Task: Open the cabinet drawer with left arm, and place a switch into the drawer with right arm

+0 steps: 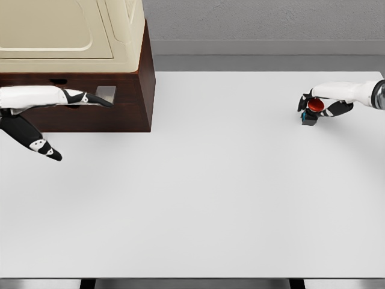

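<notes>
Two hands: both of mine are in the head view, one at each side of the white table.
My right hand: it comes in from the right edge near the table's far right corner, fingers curled around the switch, clamped on it.
Switch: a small push-button with a red round cap on a dark base with a bit of teal at the bottom; it sits in my right grasp just at the table surface, and I cannot tell whether the base touches the table.
My left hand: it reaches in from the left edge, fingers spread apart and holding nothing; the upper fingers point at the drawer front, and one lower finger hangs down over the table.
Drawer handle: a small grey plate on the front, just beside my upper left fingertips; I cannot tell if they touch it.
Cabinet drawer: dark brown wood front, flush with the cabinet, shut.
Cabinet: stands on the far left of the table, well apart from the switch.
Cream appliance: a pale boxy body resting on top of the cabinet.
</notes>
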Controlling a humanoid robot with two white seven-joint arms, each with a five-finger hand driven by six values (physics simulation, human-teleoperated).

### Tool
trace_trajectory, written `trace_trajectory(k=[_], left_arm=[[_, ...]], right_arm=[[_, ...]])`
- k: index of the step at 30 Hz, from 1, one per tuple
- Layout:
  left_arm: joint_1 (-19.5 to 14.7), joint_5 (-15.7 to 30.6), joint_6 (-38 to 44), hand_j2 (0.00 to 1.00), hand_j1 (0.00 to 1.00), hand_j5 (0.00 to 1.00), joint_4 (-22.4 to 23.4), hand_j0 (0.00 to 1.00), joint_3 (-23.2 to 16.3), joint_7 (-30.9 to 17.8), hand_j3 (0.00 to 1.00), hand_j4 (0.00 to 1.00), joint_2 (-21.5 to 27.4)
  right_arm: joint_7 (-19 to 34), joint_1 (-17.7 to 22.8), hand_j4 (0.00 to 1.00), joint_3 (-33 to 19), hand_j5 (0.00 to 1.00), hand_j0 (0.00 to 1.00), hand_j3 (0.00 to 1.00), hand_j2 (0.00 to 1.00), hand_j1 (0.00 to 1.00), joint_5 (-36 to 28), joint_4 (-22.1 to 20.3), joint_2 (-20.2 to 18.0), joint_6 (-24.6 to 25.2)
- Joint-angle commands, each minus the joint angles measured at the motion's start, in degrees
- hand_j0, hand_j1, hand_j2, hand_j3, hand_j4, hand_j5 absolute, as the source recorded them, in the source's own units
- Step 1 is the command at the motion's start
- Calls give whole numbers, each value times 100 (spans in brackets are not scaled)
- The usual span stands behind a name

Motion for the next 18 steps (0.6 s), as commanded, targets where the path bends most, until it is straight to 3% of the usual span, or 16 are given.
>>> trace_trajectory(k=[1,3,4,7,8,11,18], left_arm=[[0,48,204,100,100,100,0,100,14,2,100,100,45],[35,30,397,100,100,100,0,100,22,2,100,100,107],[140,13,494,100,100,100,9,100,215,2,100,100,116],[1257,39,485,100,100,100,26,100,1358,2,100,100,195],[1345,39,494,100,100,100,17,100,1455,2,100,100,195],[1345,48,626,100,100,100,9,100,1631,2,100,100,204],[1319,145,617,100,100,100,17,100,1640,2,100,100,177]], right_arm=[[18,-9,51,13,51,51,51,51,51,18,-1,-1,-20],[18,0,50,13,50,50,50,50,50,18,-1,-1,-20],[18,0,49,13,49,49,49,49,49,18,-1,-1,-29],[18,-9,49,13,49,49,49,49,49,18,-36,-1,-29],[18,-17,49,13,49,49,49,49,49,18,-45,-1,-29],[18,-53,48,4,48,48,48,48,48,18,-63,-1,-38],[18,-97,48,-5,48,48,48,48,48,9,-133,-1,-134]])
